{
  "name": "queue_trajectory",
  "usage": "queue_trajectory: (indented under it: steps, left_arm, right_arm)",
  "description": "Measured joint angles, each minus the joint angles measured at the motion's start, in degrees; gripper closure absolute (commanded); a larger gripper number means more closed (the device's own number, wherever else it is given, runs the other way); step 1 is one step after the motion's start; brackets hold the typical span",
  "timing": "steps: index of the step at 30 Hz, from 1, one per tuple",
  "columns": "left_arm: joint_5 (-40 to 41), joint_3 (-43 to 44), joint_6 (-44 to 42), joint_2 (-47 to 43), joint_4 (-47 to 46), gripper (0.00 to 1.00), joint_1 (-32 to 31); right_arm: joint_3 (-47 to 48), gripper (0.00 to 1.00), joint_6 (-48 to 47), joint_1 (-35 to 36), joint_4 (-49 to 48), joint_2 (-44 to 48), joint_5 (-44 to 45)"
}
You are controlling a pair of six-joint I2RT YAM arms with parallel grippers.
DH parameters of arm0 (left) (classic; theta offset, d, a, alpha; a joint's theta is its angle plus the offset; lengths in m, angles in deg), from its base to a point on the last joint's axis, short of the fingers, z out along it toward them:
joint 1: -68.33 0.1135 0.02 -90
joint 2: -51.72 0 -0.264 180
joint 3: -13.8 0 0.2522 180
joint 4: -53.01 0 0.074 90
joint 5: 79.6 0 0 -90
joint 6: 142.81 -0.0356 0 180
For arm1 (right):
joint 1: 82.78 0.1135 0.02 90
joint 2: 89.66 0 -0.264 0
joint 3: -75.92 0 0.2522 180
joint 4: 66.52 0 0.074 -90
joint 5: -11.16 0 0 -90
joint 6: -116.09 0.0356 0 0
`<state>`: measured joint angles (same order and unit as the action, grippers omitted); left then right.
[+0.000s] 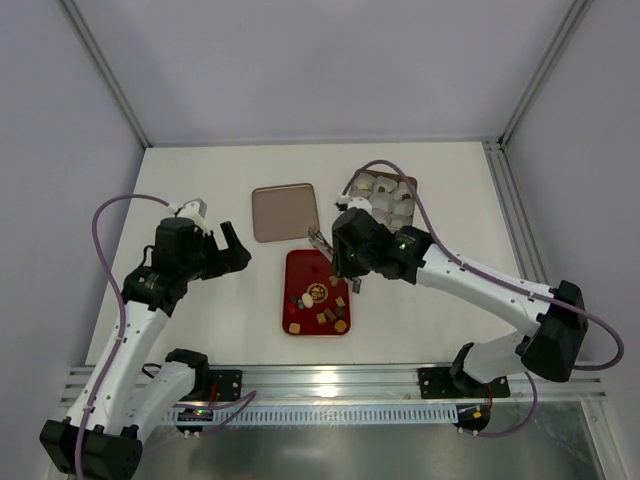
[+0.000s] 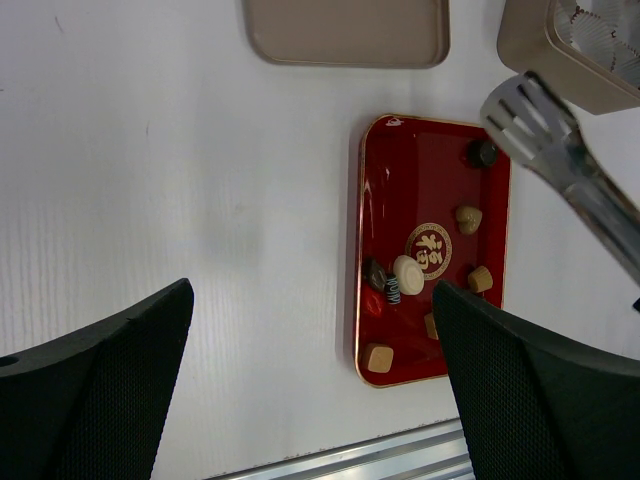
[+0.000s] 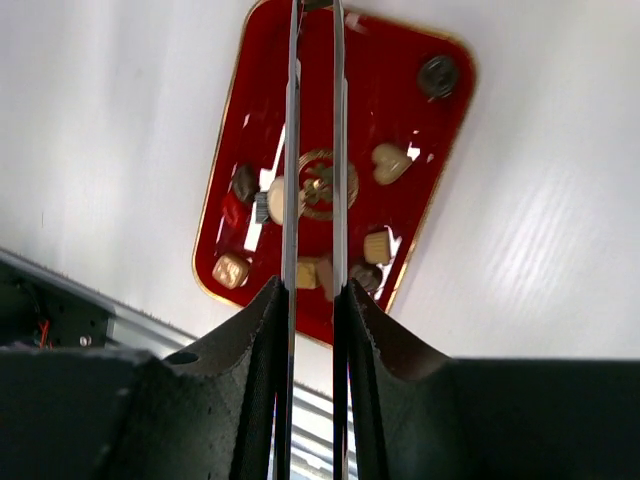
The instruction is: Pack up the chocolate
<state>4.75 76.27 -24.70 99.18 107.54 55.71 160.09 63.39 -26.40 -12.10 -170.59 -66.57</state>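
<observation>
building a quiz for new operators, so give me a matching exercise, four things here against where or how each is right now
1 red tray
2 tan tray
3 tongs
4 left gripper

a open, holding nothing
b clamped in the right gripper
c bare, beyond the red tray
d carries loose chocolates

Pairs: 1-d, 2-c, 3-b, 4-a

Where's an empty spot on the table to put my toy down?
The white table is bare left of the red tray, and along the far edge beyond the tan tray. It's mostly bare on the right too, apart from the cup box.
</observation>
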Motion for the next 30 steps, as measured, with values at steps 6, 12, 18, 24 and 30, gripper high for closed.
queue_trajectory:
  steps: [6, 12, 18, 24, 30]
  left_arm:
    - [0.00, 0.00, 0.00, 0.00, -0.02, 0.00, 0.00]
    - [0.02, 0.00, 0.00, 0.00, -0.02, 0.00, 0.00]
    - [0.00, 0.00, 0.00, 0.00, -0.02, 0.00, 0.00]
    - [0.00, 0.00, -0.02, 0.00, -0.02, 0.00, 0.00]
    - [0.00, 0.00, -0.02, 0.00, 0.00, 0.01, 0.00]
  right_arm:
    - [0.61, 0.72, -3.89, -12.50, 1.11, 4.87, -0.63]
    - [0.74, 0.72, -7.89, -23.85, 1.44, 5.77, -1.55]
    - [0.74, 0.72, -10.14, -28.83, 0.96, 3.63, -3.32]
    - [0.74, 0.72, -11.43, -31.28, 0.13, -0.13, -4.52]
    - [0.74, 0.72, -12.09, -32.54, -0.94, -2.89, -4.81]
